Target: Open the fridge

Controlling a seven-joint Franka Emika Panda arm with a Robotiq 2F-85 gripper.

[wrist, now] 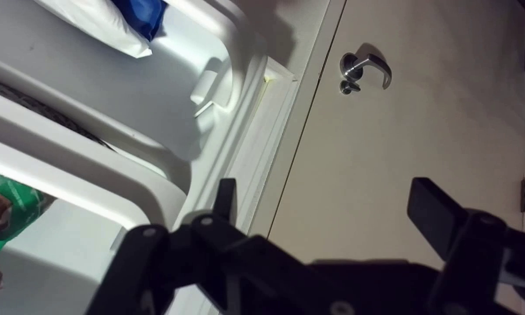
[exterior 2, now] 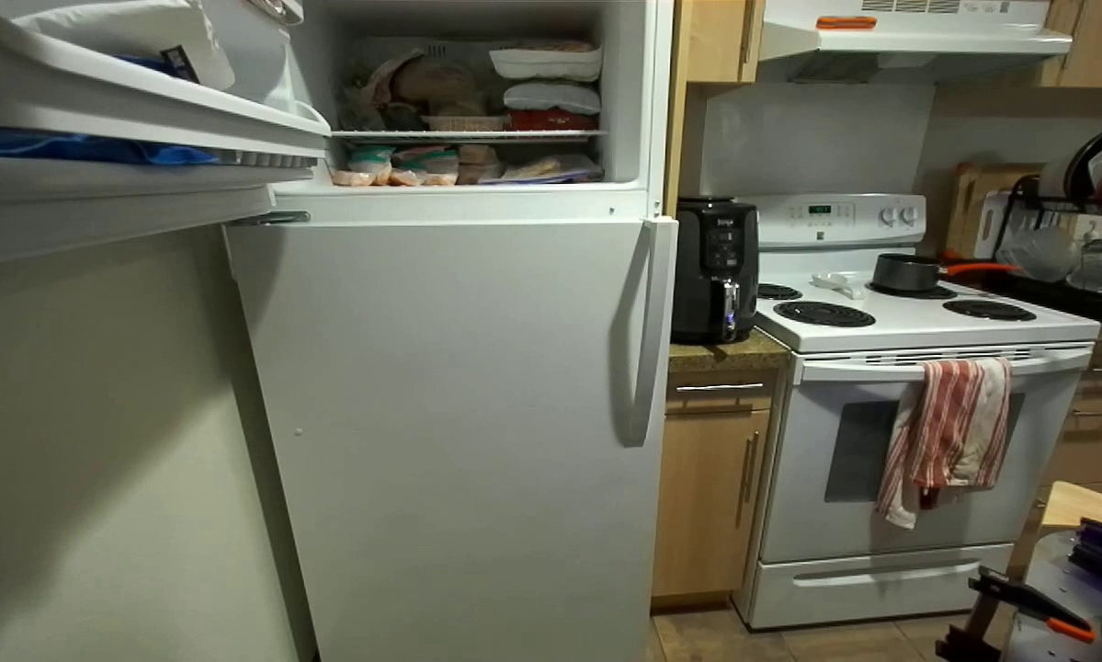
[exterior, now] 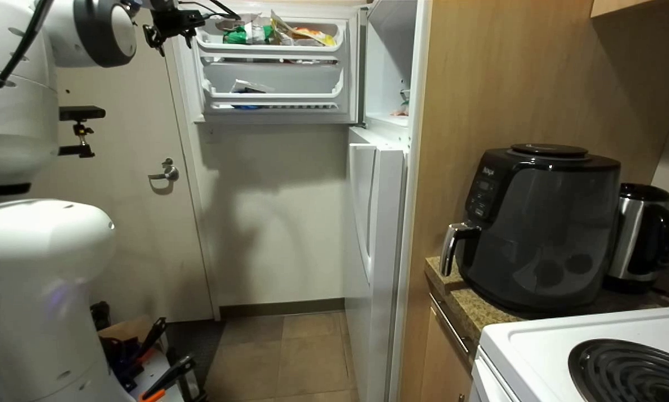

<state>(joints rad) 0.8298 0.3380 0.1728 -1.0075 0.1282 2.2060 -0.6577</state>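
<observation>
At the left, the arm [exterior: 38, 240]: the only one, reaching along the top of an exterior view toward the upper door [exterior: 312, 78] of the fridge [exterior 2: 449, 368].
Jaws: wide apart, nothing between them; in the wrist view their gap gives onto the room door [wrist: 398, 140].
Free edge [wrist: 262, 135]: just right of the jaws in an exterior view, passing close by one finger [wrist: 224, 199] in the wrist view; touching or not, I cannot tell. It runs upright from outside, slantwise as the wrist sees it.
Upper door: swung well out, hinged at the side away from the jaws. The next move probably calls for backing leftward off the edge; a snagged finger could drag the door round.
Upper compartment [exterior: 387, 72]: exposed, food packs [exterior 2: 555, 97] inside, so I judge this door's opening done or nearly.
Lower door [exterior: 381, 268]: shut, directly below, its long handle [exterior 2: 653, 336] upright.
Bench [exterior: 471, 301]: speckled, right of the fridge past a wooden panel [exterior: 513, 78], carrying the air fryer [exterior: 540, 234] with the kettle [exterior: 633, 240] beside it.
Stove [exterior: 535, 338]: white, at the lower right, nearest the camera, a coil burner [exterior: 635, 365] on top.
</observation>
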